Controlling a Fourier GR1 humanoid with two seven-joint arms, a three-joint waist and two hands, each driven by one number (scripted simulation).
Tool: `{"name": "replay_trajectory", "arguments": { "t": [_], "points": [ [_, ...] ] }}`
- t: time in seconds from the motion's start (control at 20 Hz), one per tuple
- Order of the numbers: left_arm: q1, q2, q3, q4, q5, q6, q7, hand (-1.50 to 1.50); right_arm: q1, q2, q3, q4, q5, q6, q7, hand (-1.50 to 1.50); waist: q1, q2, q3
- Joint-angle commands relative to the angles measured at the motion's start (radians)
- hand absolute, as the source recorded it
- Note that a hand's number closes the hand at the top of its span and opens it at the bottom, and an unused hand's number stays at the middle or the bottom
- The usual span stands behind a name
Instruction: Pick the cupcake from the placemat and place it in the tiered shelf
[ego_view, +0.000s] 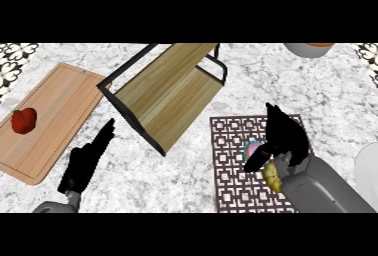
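Right hand (286, 141) over pink-topped, teal-rimmed cupcake (252, 148).

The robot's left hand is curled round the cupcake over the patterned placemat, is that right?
Not quite. The head view shows the right hand curled round the cupcake over the patterned placemat; the left hand lies open beside the cutting board.

A kitchen: a marble counter (177, 185), with a wooden cutting board (59, 110) bearing a red vegetable (23, 120) beside the left hand (85, 162).
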Motion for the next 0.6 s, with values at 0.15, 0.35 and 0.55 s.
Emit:
{"name": "replay_trajectory", "arguments": {
  "t": [0.15, 0.35, 0.55],
  "points": [
    [0.061, -0.007, -0.011, -0.026, -0.018, 0.008, -0.04, 0.0, -0.057, 0.109, -0.021, 0.102, 0.11, 0.113, 0.242, -1.5, -0.011, -0.005, 0.0],
    [0.029, -0.011, 0.007, -0.011, -0.017, 0.014, -0.013, 0.0, -0.031, 0.135, -0.015, 0.115, 0.154, 0.141, 0.242, -1.5, -0.02, -0.003, 0.001],
    [0.014, -0.021, 0.017, 0.021, -0.005, -0.006, -0.024, 0.0, -0.014, 0.173, -0.037, 0.125, 0.19, 0.135, 0.238, -1.5, -0.024, 0.0, 0.002]
  ]
}}
